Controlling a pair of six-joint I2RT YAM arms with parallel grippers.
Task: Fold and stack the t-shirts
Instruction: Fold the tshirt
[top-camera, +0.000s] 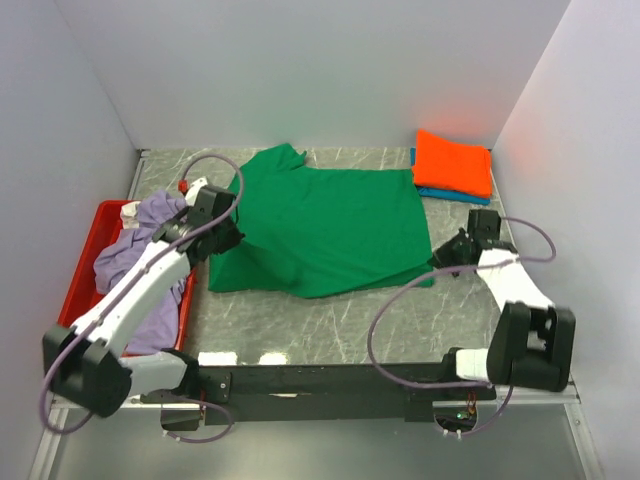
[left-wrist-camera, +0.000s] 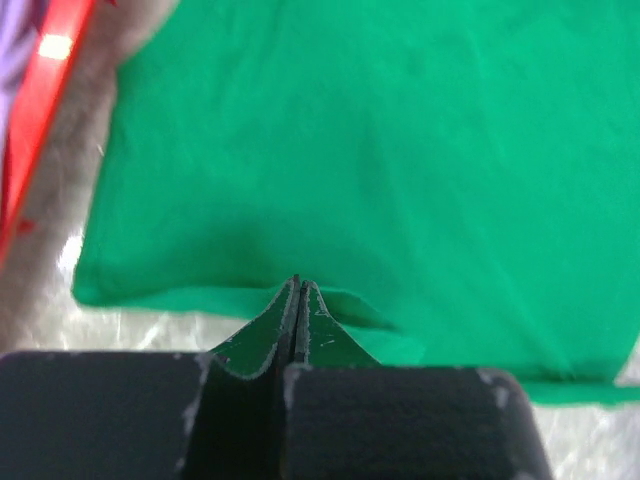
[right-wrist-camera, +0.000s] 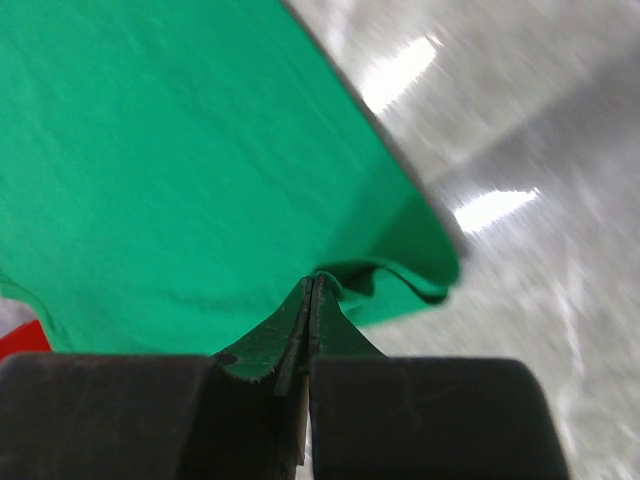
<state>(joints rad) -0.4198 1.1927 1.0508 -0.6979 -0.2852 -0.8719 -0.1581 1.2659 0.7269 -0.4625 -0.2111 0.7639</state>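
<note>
Laundry on a grey marbled table (top-camera: 330, 320), seen from above and behind the two arms. At 9 o'clock, a red tray (top-camera: 80, 275) heaped with a crumpled lavender tee (top-camera: 140, 240), the left arm stretched across it. Just right of the tray, the left gripper (top-camera: 222, 240), jaws pressed tight together on a raised fold of the green tee (top-camera: 330, 225), pinched along the cloth's 8 o'clock edge.

At the table's centre, the bright green shirt itself, spread mostly flat with its long axis running 9 to 3 o'clock. One sleeve pointing toward 11 o'clock; which end carries the collar, not clear. Lower-left part creased, with the cloth drawn toward the pinch.

At the shirt's 4 o'clock corner, the right gripper (top-camera: 445, 258), likewise clamped narrow on green cloth. From the wrist, fabric peaked up at the fingertips, with a small loose fold curling just beside them.

At 1 o'clock, near the back wall, the orange tee (top-camera: 455, 162), folded into a neat rectangle. Stacked directly on the blue tee (top-camera: 450, 194), with only a thin blue edge showing along the near side. Both just beyond the green shirt's far-right corner.
</note>
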